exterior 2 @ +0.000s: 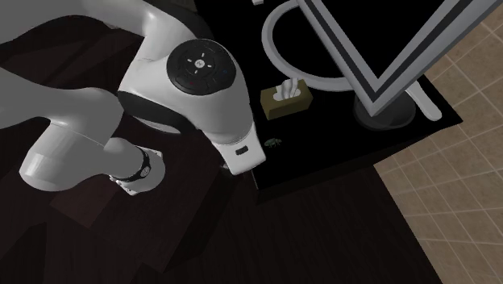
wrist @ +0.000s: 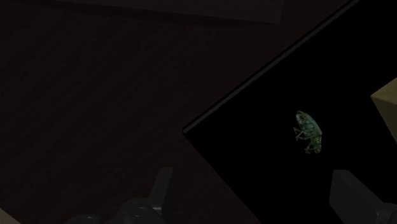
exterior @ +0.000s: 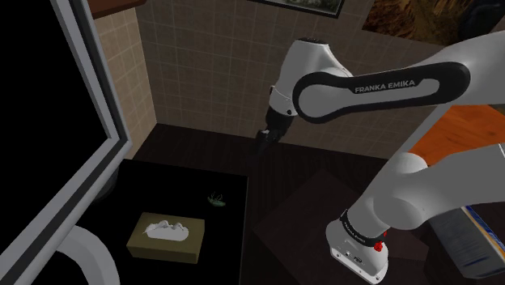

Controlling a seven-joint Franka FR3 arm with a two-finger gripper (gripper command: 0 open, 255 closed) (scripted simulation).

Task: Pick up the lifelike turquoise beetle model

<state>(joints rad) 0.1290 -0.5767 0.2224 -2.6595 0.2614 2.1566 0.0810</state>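
The turquoise beetle model is small and green-blue and lies on a black tabletop. In the second exterior view the beetle sits near the table's edge, just past my arm's wrist. My black gripper hangs over the dark floor, above and to the shoulder view's right of the table. In the wrist view the gripper is open, its fingers wide apart with nothing between them. The beetle lies ahead, off toward the right finger, inside the table's corner.
An olive tissue box stands on the table near the beetle, also seen as tissue box. A large grey-framed panel leans over the table's left, with a white curved tube beside it. A tiled wall lies behind.
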